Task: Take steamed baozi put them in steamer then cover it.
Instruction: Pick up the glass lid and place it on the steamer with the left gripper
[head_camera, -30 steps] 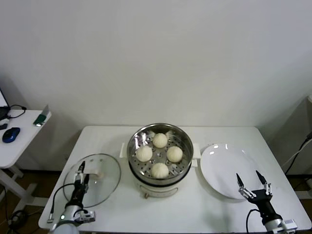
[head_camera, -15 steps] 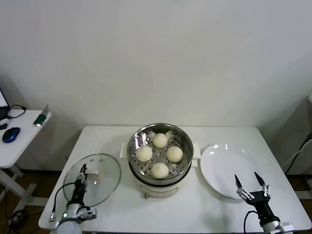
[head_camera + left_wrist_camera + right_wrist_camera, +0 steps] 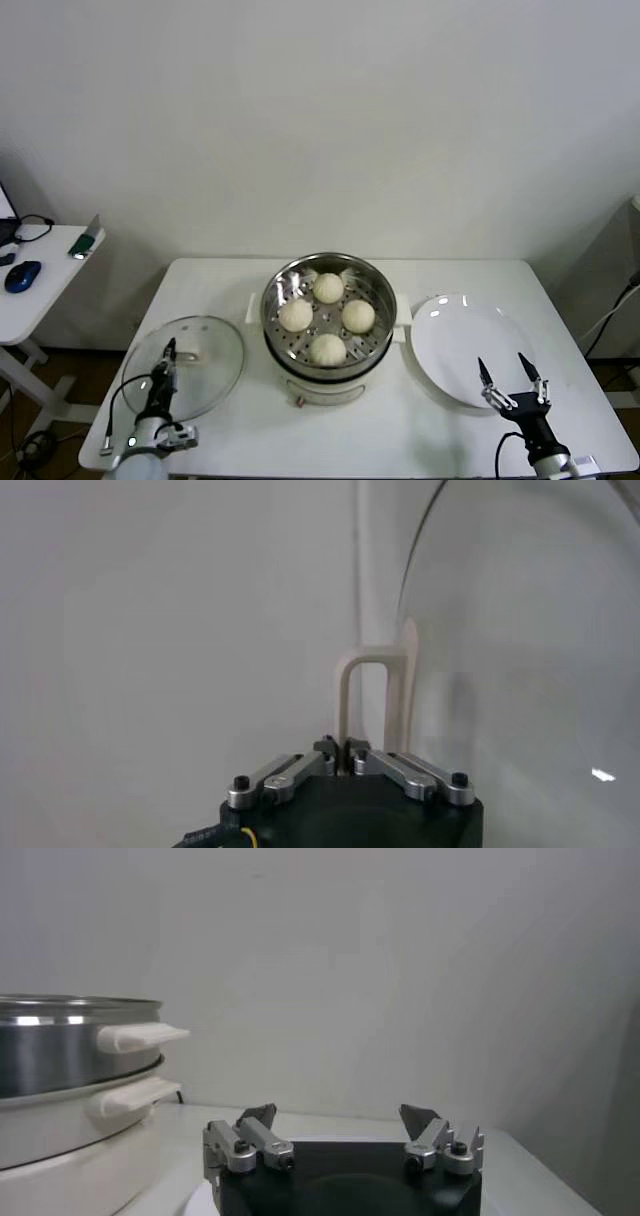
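**Left end effector clamped on the lid handle; four buns sit in the open steamer**

The steamer [image 3: 329, 318] stands at the middle of the white bench [image 3: 250, 440], its steel basket uncovered on the white pot base. Inside it lie the four steamed baozi [image 3: 327, 288], spread around the centre of the perforated floor and apart from one another.

To the steamer's left, the clear glass lid [image 3: 195, 355] is near the bench's left edge. The left end effector [image 3: 166, 352] is at the lid, its fingers drawn narrow and pinched on the lid's whitish loop handle [image 3: 377, 695]; the left wrist view shows the two fingertips meeting at the base of that loop, with the glass curving away beside it.

To the steamer's right lies a flat white plate [image 3: 470, 345]. The right end effector [image 3: 511, 376] hovers at the plate's near rim, fingers spread wide and holding nothing. From the right wrist view the steamer's side handles [image 3: 140, 1035] show off to one side.
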